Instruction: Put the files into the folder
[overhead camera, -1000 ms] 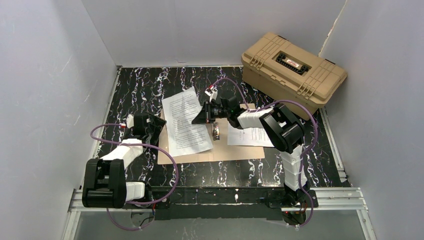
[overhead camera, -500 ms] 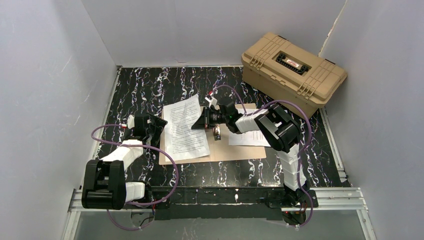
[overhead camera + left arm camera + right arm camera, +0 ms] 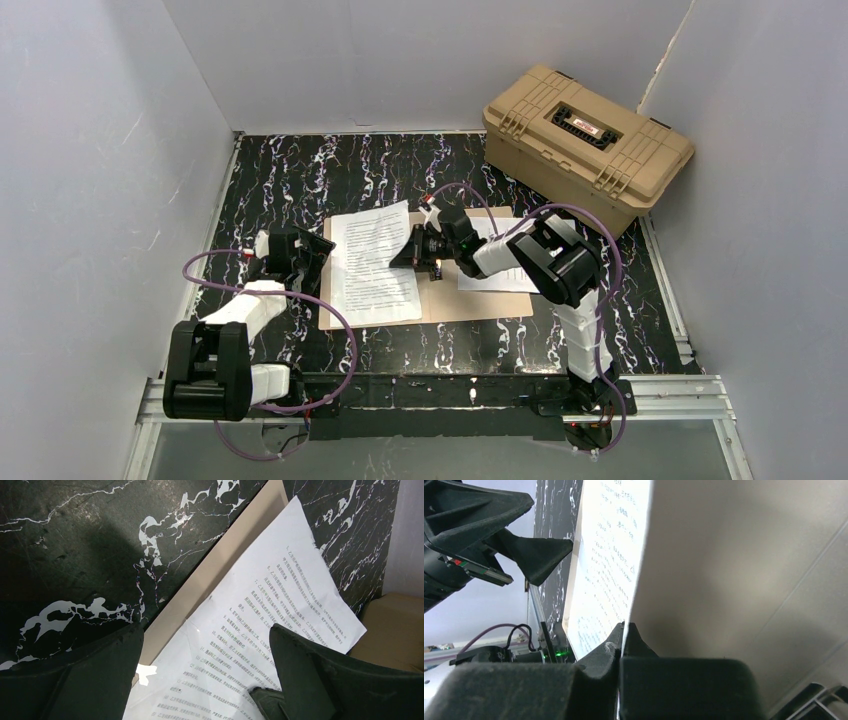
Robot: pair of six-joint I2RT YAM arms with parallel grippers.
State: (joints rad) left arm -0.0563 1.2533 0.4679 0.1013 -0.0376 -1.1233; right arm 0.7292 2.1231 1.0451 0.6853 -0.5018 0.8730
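The tan folder point(image 3: 440, 303) lies open and flat on the black marbled table. One white printed file sheet point(image 3: 370, 262) lies on its left half, and a second sheet point(image 3: 497, 278) lies on its right half, partly under the right arm. My right gripper point(image 3: 412, 250) is shut on the right edge of the left sheet point(image 3: 606, 555) near the folder's spine and holds that edge slightly raised. My left gripper point(image 3: 318, 252) is open and empty, low over the folder's left edge point(image 3: 200, 587), with the sheet point(image 3: 260, 605) showing between its fingers.
A bulky tan plastic case with latches point(image 3: 587, 143) stands at the back right, and also shows in the left wrist view point(image 3: 395, 630). Grey walls close in the table on three sides. My left gripper shows in the right wrist view point(image 3: 524, 555), just beyond the sheet.
My right gripper has pulled the left sheet toward the near right. The sheet has gone from tilted and overhanging the folder's far edge to lying squarer on its left half. The left arm has stayed still.
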